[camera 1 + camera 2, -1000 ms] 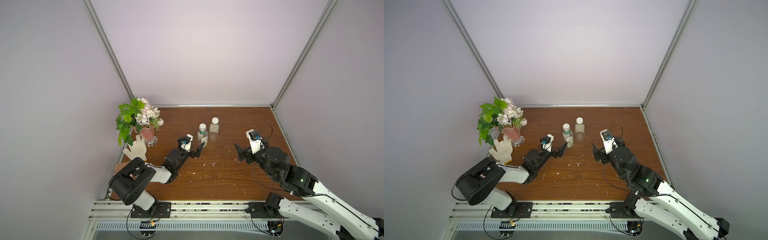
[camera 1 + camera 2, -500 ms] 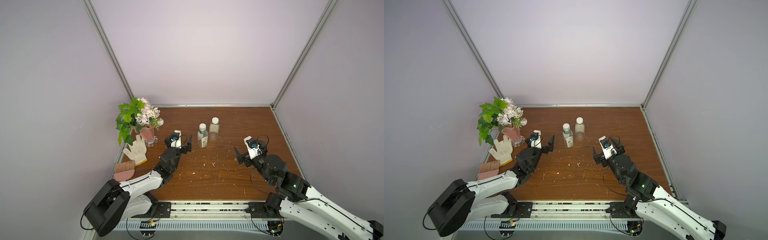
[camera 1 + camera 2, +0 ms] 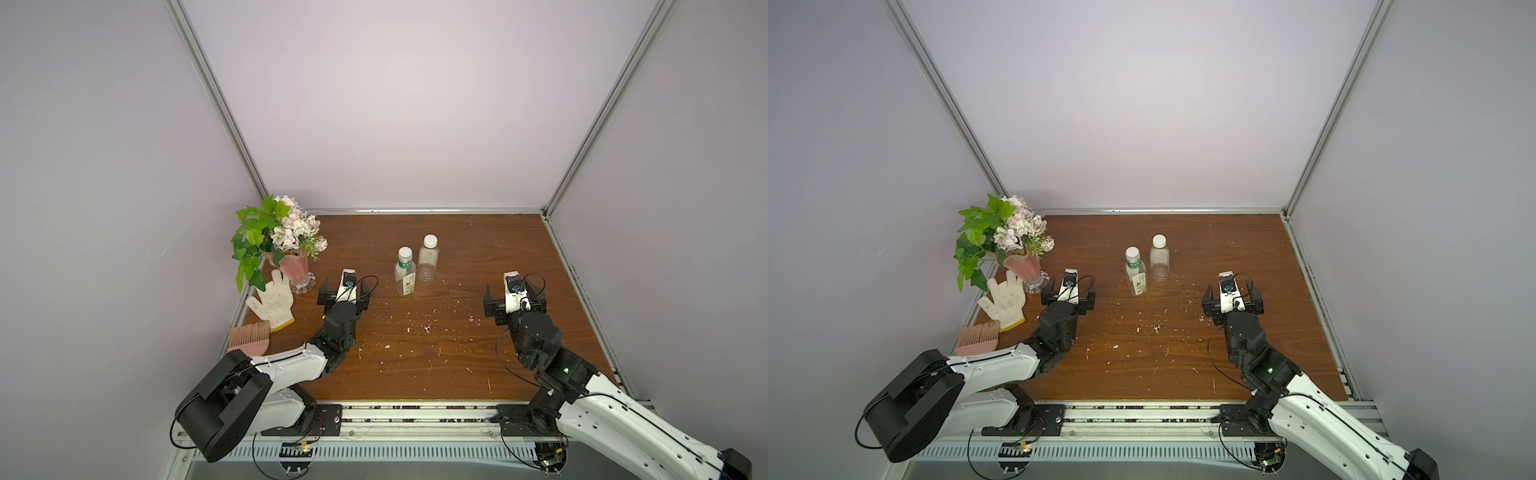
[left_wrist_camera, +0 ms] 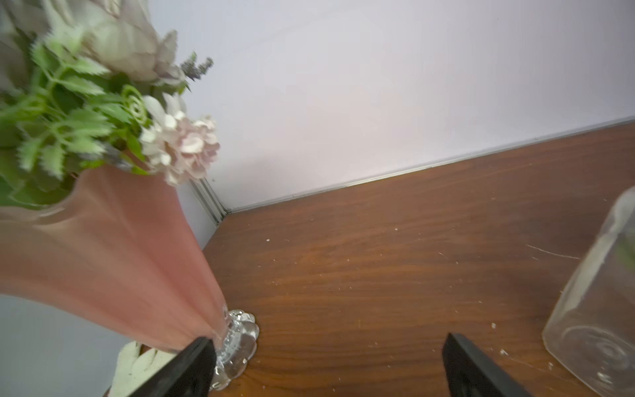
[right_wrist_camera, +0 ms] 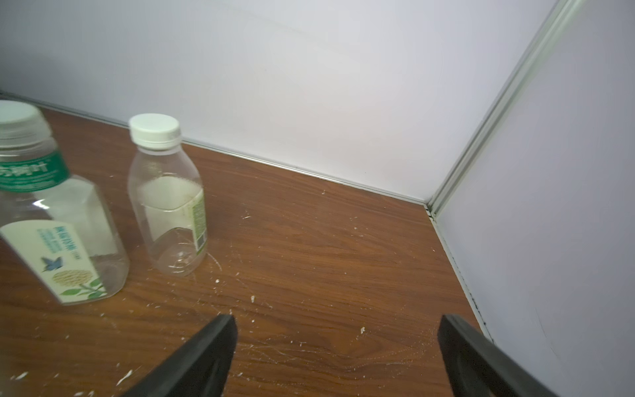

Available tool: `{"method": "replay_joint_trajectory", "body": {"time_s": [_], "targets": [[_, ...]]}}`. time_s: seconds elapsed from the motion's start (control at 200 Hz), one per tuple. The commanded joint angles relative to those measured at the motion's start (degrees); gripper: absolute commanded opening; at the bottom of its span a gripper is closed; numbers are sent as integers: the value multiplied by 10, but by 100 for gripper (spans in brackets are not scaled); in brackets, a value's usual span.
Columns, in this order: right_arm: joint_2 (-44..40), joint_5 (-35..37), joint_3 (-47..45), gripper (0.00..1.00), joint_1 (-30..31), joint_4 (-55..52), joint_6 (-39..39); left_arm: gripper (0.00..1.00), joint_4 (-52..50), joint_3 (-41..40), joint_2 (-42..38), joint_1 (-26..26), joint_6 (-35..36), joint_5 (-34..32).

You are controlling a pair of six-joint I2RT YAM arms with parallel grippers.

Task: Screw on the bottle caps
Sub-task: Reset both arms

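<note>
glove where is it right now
In both top views the glove lies flat at the left edge of the table, between the vase and the brush, beside the left gripper.

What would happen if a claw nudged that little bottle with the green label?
The green-label bottle looks empty and see-through, so it is probably very light and would slide or tip easily, being taller than wide. Its clear plastic wall looks thin, so it may dent under a squeeze. Toppling, it could hit the other bottle close beside it.
</note>
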Motion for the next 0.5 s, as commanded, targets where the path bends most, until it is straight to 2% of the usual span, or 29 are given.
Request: {"method": "replay_joint_trajectory", "body": {"time_s": [0.0,0.145,0.225,0.345,0.495], "targets": [[21,-5,-15,99,-36,66,44,100,76,-9,7,18,55,-25],[47,-29,-43,99,-72,117,55,100,110,-37,43,42,47,-48],[63,-26,-61,99,-89,148,61,100,192,-70,80,52,45,-32],[87,-37,-86,99,-115,197,61,100,336,-101,124,68,88,14],[112,-46,-128,99,-142,290,46,100,440,-106,194,101,134,53]]}}
